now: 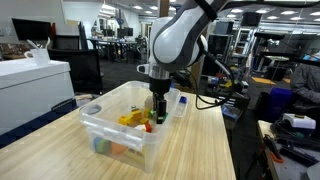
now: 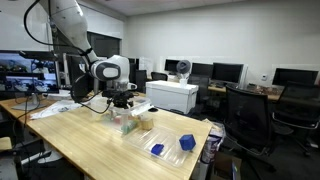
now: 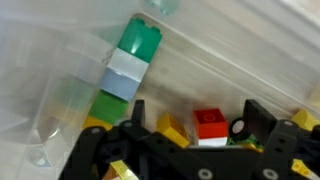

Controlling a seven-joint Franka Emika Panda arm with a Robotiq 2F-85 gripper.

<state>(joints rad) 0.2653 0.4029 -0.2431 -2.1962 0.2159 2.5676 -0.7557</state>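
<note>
1: One clear bin [image 1: 125,138] sits on the bench [image 1: 50,152], close to a long edge. The gripper [image 1: 157,106] is lowered straight into it. Pincer state?

2: Released. The jaws are spread wide and nothing is clamped. In the wrist view the two dark fingers [image 3: 252,120] stand either side of a red block [image 3: 209,122], which lies on the bin floor in the gap between them. I can't tell whether either pad touches it.

1: Neighbours?

2: Several yellow blocks [image 1: 132,119] crowd it, just beside it and partly under the fingers. A stack [image 3: 126,74] of green, white, pale blue and green lies on its side along the bin wall, apart from the red one.

1: Why the vertical approach?

2: My reading: the bin walls are tall, so over the rim and down is the only free way in. The wide spread probably lets the fingers clear the block's sides despite the yellow clutter.

1: Anything outside the bin?

2: A clear lid [image 2: 168,150] lies flat towards the bench's end corner, well apart from the gripper. A few blue blocks [image 2: 186,143] rest on it. It is likely set there to leave the bin's mouth open. More coloured pieces show through the bin's near wall, too blurred to name
</note>
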